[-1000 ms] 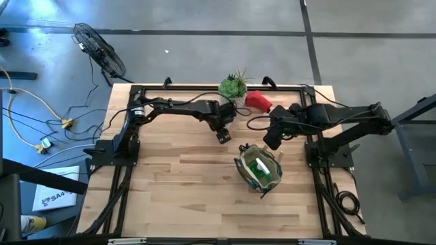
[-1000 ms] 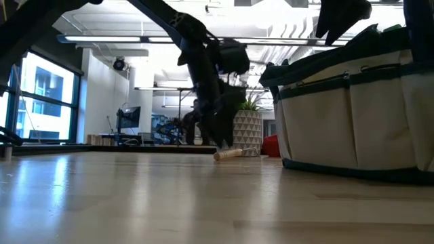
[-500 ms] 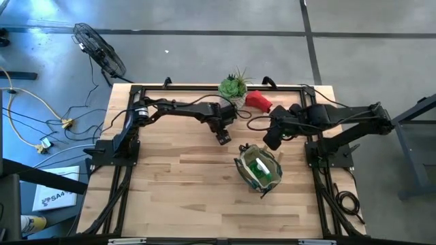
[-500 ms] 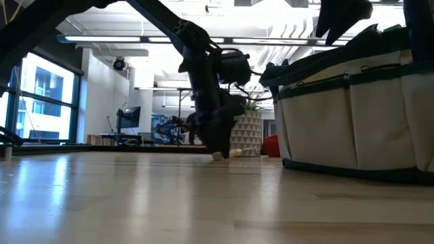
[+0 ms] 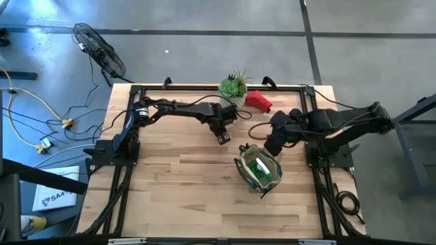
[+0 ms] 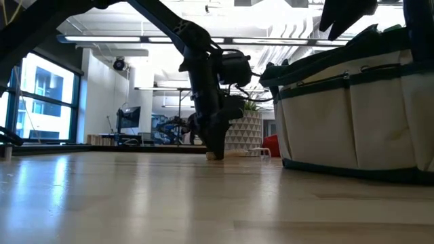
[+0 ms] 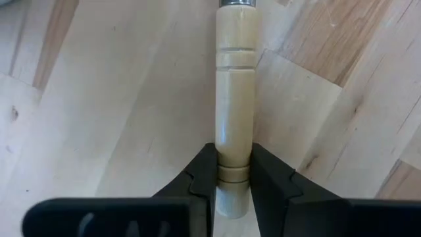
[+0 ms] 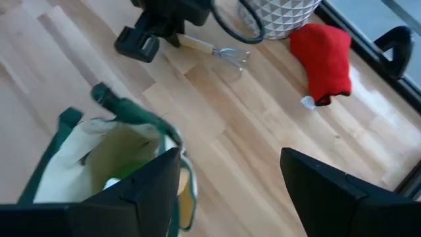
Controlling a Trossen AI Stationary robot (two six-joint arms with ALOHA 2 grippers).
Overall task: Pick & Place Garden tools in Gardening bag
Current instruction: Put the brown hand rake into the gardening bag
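Observation:
A wooden-handled tool (image 7: pixel 235 99) with metal prongs (image 8: pixel 233 56) lies on the table near the white plant pot (image 5: pixel 234 87). My left gripper (image 5: pixel 223 136) is down at the table, shut on the tool's handle. The tan gardening bag (image 5: pixel 259 170) with a dark green rim stands upright on the table right of centre, with something green inside; it fills the right of the low view (image 6: pixel 352 115). My right gripper (image 8: pixel 230 191) is open and empty above the bag's far side. A red soft item (image 5: pixel 258 101) lies at the far edge. My left gripper pinches the wooden handle near its free end (image 7: pixel 233 172) between its two fingers, one on each side. The fingers come from above and lie across the handle. The tool lies flat on the table (image 6: pixel 237 154).
The spiky plant in its white pot (image 6: pixel 243 132) stands just behind the tool. The red item (image 8: pixel 322 52) lies right of the pot. Bare tabletop (image 5: pixel 170 184) stretches across the left and near parts of the table.
My left gripper has come down onto the free end of the tool's handle and now stands at table height. My right arm has shifted a little toward the near edge, its gripper still open over the bag.

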